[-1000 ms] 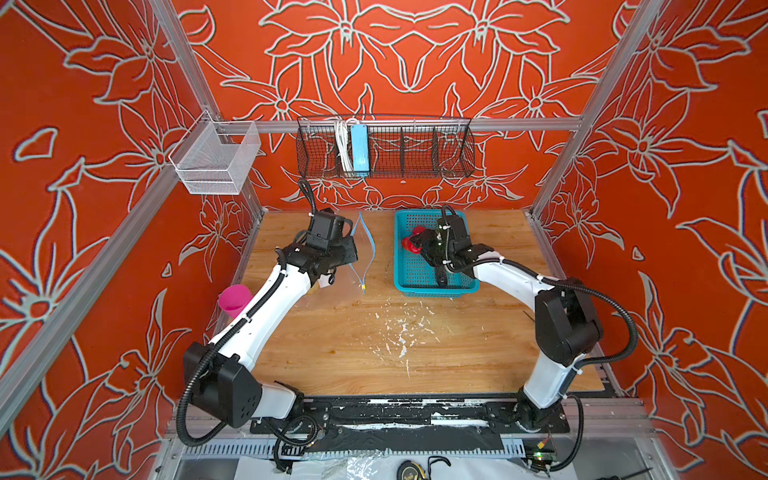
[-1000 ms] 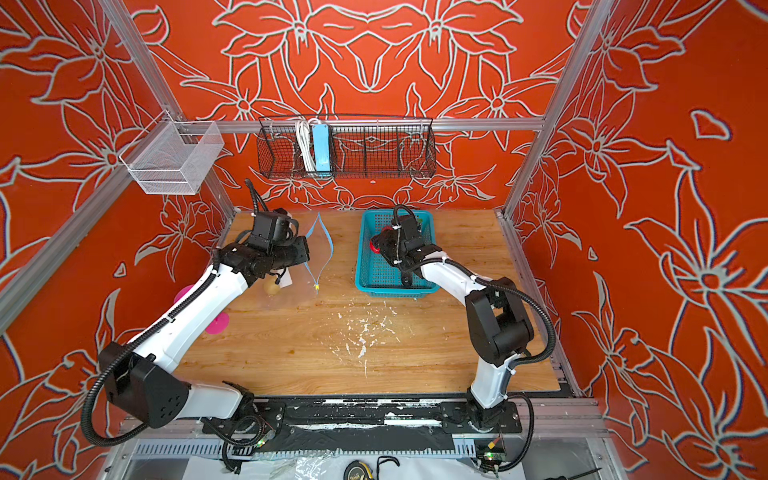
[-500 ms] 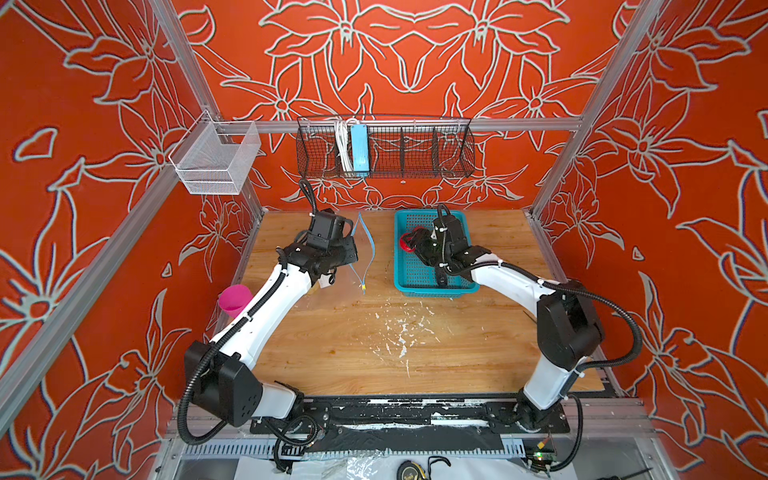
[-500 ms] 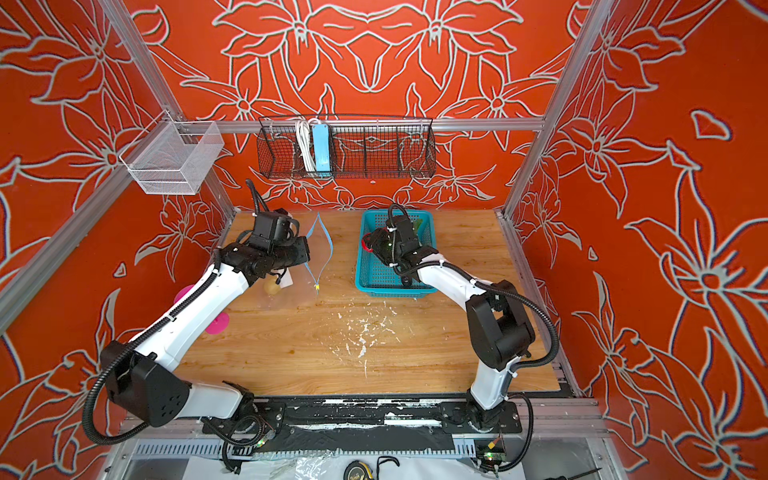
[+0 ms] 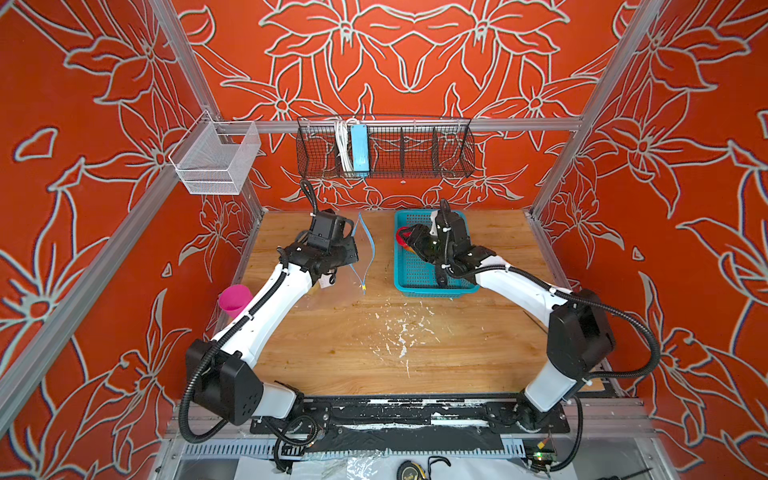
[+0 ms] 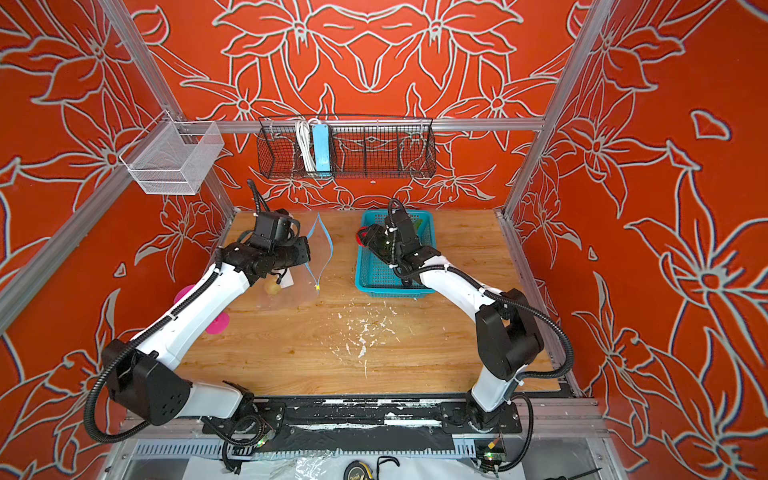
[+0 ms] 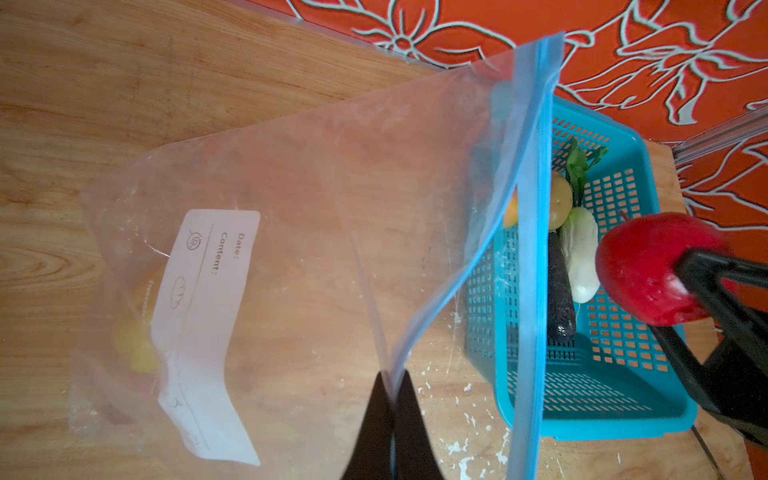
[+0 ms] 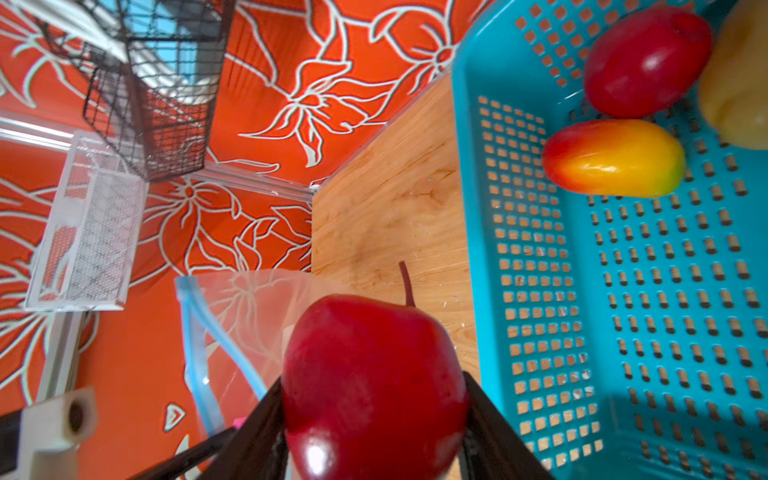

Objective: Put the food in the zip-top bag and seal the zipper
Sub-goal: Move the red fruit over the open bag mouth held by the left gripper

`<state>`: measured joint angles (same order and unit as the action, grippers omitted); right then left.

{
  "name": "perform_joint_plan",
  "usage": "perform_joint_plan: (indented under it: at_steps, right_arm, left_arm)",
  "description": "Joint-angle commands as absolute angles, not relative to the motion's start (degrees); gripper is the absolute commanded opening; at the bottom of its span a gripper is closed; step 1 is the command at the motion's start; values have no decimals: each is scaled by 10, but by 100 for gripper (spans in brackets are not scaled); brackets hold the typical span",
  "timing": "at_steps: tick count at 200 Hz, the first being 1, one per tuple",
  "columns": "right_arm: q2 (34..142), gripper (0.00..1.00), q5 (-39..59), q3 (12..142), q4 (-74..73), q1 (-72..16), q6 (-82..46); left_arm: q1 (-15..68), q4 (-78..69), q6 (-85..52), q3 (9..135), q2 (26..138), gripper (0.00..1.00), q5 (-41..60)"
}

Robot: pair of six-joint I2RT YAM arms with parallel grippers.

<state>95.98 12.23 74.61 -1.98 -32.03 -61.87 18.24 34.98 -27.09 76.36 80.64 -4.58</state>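
Clear plastic, floppy and unwilling to stay open by itself — which is likely why the left gripper (image 7: 390, 386) has its fingers closed tight on one lip of the bag (image 7: 311, 249), lifting it off the table (image 7: 124, 83) so the mouth, edged by the blue zipper (image 7: 530, 249), gapes toward the basket (image 8: 463, 166). The right gripper (image 8: 374, 390) has its fingers part-way apart and clamped on either side of a red apple (image 8: 365, 332), held over the basket's edge on the bag's side, apparently ready to go in. Left in the basket are a second apple (image 8: 644, 58), a red-yellow fruit (image 8: 611, 158), a radish (image 7: 582, 257) and an eggplant (image 7: 559, 291); a potato (image 8: 739, 83) is cut off by the frame edge. A yellowish lump (image 7: 137, 349) lies deep in the bag, blurred behind the white label (image 7: 208, 324) — probably another potato. In both top views the wrists hide most of the fingers and of the basket's contents, and the zipper's slider (image 5: 364, 286) is only a yellowish speck. Whether the mouth is wide enough for the apple is hard to judge from here.
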Motion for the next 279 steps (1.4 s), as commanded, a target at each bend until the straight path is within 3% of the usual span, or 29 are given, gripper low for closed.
perform_joint_plan:
  at_steps: [1, 102, 279]
  right_arm:
    - [937, 50, 110, 759, -22, -335, -599]
    - [926, 50, 109, 801, -13, -385, -539]
    - [1015, 50, 137, 878, 9, -448, -506]
  left_arm:
    - [179, 346, -279, 763, 809, 0, -41]
    - [179, 346, -280, 763, 805, 0, -41]
    - [179, 346, -277, 762, 799, 0, -45]
